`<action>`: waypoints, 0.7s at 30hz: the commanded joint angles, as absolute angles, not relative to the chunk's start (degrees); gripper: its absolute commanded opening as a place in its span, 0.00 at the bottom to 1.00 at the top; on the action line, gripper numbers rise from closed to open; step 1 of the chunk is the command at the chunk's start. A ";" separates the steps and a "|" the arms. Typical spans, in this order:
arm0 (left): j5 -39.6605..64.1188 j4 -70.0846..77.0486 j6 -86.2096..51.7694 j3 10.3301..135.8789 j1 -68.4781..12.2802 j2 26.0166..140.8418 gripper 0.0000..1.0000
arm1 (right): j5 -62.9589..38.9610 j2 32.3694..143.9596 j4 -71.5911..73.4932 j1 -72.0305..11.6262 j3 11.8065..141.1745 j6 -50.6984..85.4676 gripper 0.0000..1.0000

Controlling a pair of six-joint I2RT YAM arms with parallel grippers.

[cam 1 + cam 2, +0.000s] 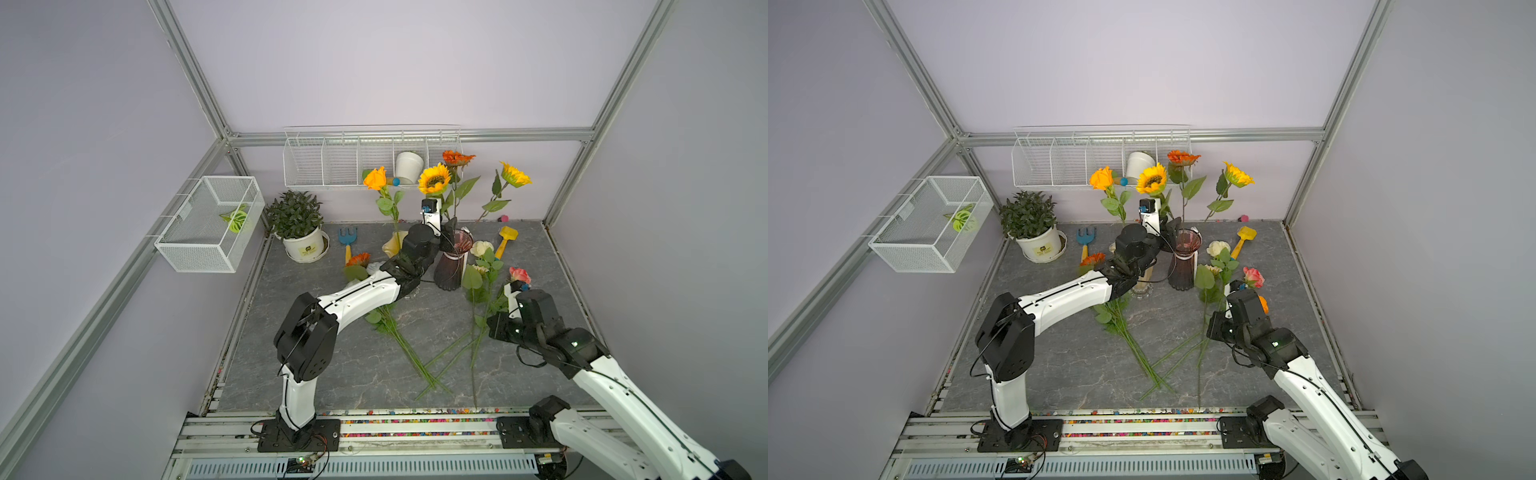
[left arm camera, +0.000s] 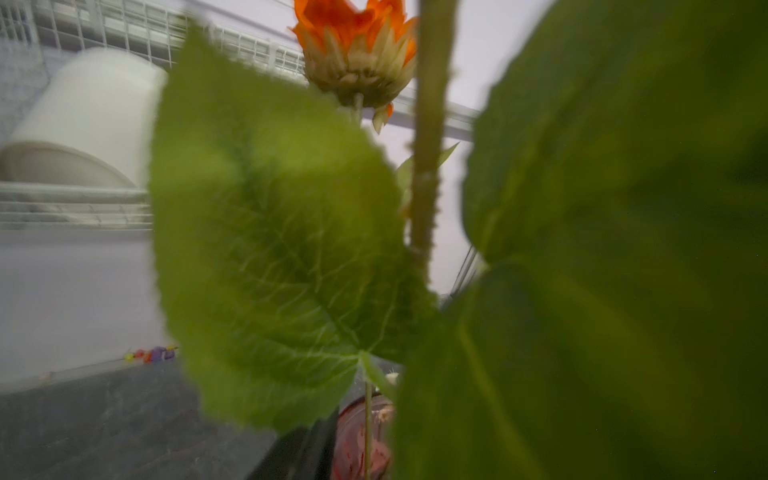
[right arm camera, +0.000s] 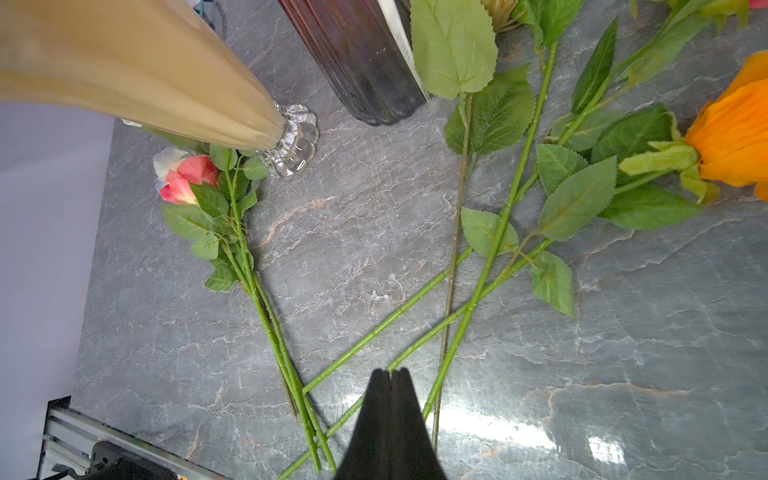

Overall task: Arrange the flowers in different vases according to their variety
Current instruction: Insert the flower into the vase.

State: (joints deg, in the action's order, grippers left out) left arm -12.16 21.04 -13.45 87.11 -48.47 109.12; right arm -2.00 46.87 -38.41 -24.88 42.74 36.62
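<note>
The dark purple vase (image 1: 451, 266) holds two yellow sunflowers (image 1: 434, 178) and an orange-red one (image 2: 357, 50). An orange rose (image 1: 376, 178) stands in the yellow vase (image 3: 145, 70). My left gripper (image 1: 451, 228) is at the purple vase's rim (image 2: 361, 440) among stems and leaves. One black finger (image 2: 303, 453) shows, standing apart from a thin stem; a leaf hides the other. My right gripper (image 3: 390, 372) hangs shut and empty over crossed stems (image 3: 490, 249) lying on the table. A pink rose (image 3: 187, 174) and an orange rose (image 3: 735, 137) lie there too.
A potted green plant (image 1: 297, 232) stands at the back left, with a blue rake (image 1: 347, 239) and a yellow spade (image 1: 507, 241) near the back wall. A wire rack (image 1: 365, 160) holds a white pot (image 1: 409, 166). A mesh basket (image 1: 212, 220) hangs on the left wall.
</note>
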 commanded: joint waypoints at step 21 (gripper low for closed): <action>-0.23 -21.80 -18.49 95.89 -48.87 96.52 0.90 | -8.13 56.91 -40.57 -14.10 52.30 34.35 0.46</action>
